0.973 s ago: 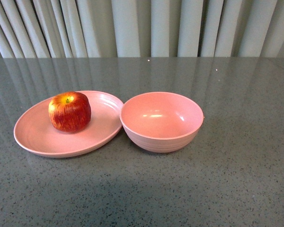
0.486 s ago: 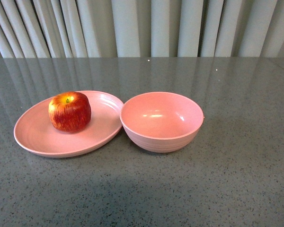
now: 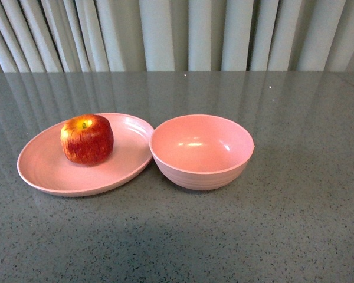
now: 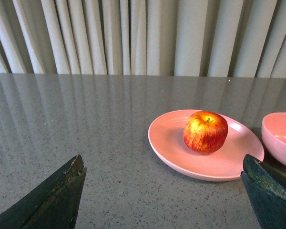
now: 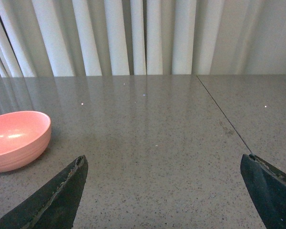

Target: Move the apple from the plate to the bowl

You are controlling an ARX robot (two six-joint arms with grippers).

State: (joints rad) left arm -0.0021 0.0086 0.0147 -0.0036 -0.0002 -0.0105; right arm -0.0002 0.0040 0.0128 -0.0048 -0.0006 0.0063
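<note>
The red apple (image 3: 87,138) with a yellow patch at its stem sits on the wide pale pink plate (image 3: 47,168), left of centre on the grey table. The deep pink bowl (image 3: 201,151) stands empty just right of the plate, its rim close against the plate's rim. Neither gripper shows in the front view. The left gripper (image 4: 164,164) is open and empty, low over the table short of the plate (image 4: 181,155), with the apple (image 4: 205,132) ahead. The right gripper (image 5: 166,164) is open and empty over bare table, with the bowl (image 5: 14,140) off to one side.
A pale pleated curtain (image 3: 177,35) hangs behind the table's far edge. A thin seam (image 5: 224,117) runs across the grey speckled tabletop in the right wrist view.
</note>
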